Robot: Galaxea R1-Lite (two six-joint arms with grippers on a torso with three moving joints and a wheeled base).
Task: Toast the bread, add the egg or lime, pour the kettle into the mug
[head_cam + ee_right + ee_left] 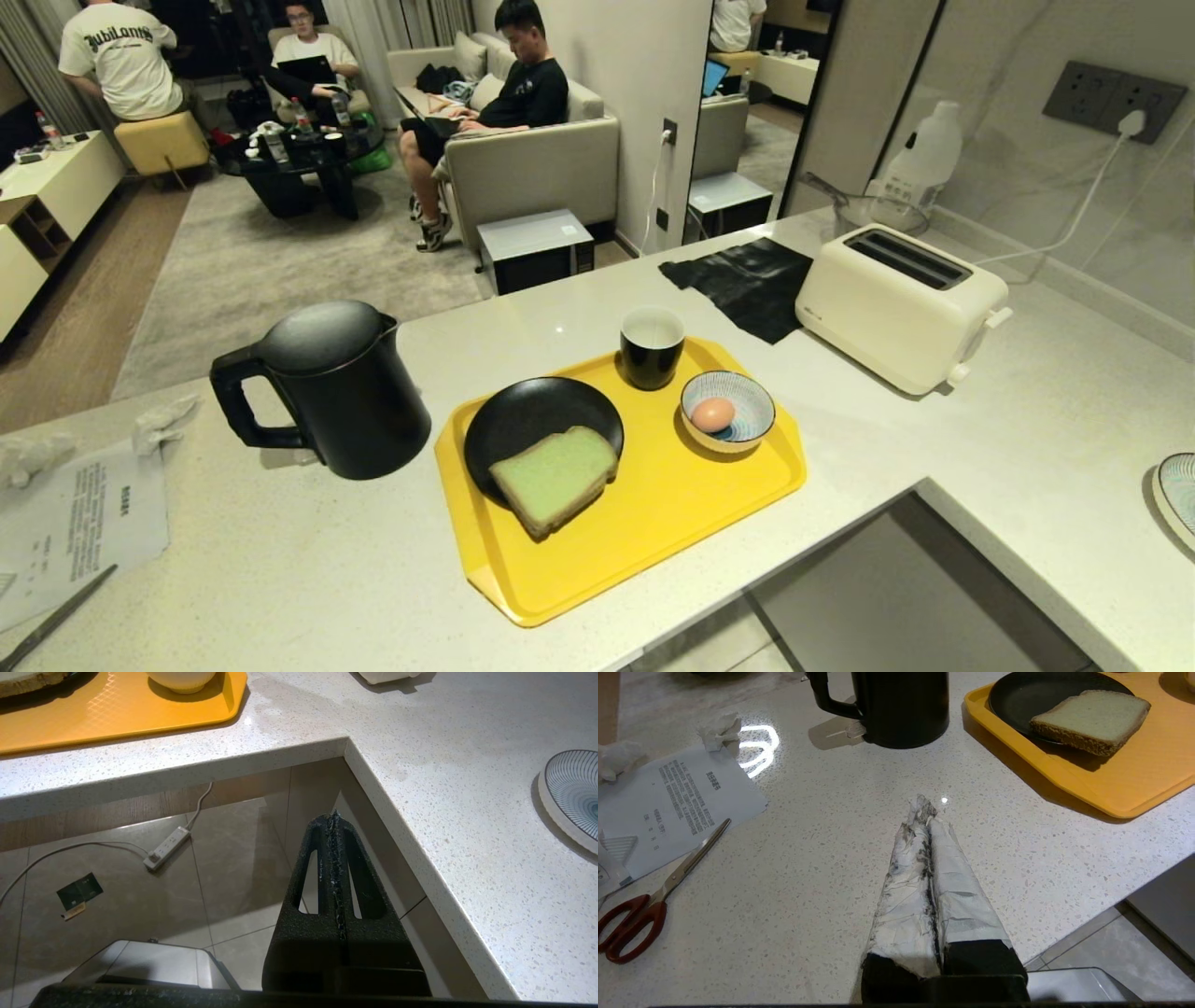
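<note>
My left gripper (927, 812) and right gripper (334, 816) are both fully closed and empty. The thick pale green bread slice (555, 479) lies on the round black plate (523, 420) on the yellow plastic tray (653, 523), left of the small brown egg (712, 413) in its striped bowl (747, 425).

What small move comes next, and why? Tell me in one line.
Probably open the left hand and reach toward the bread. The slice lies untoasted on the black plate, the toaster slots are empty, and both hands are shut, holding nothing; the right hand hangs off the counter edge.
</note>
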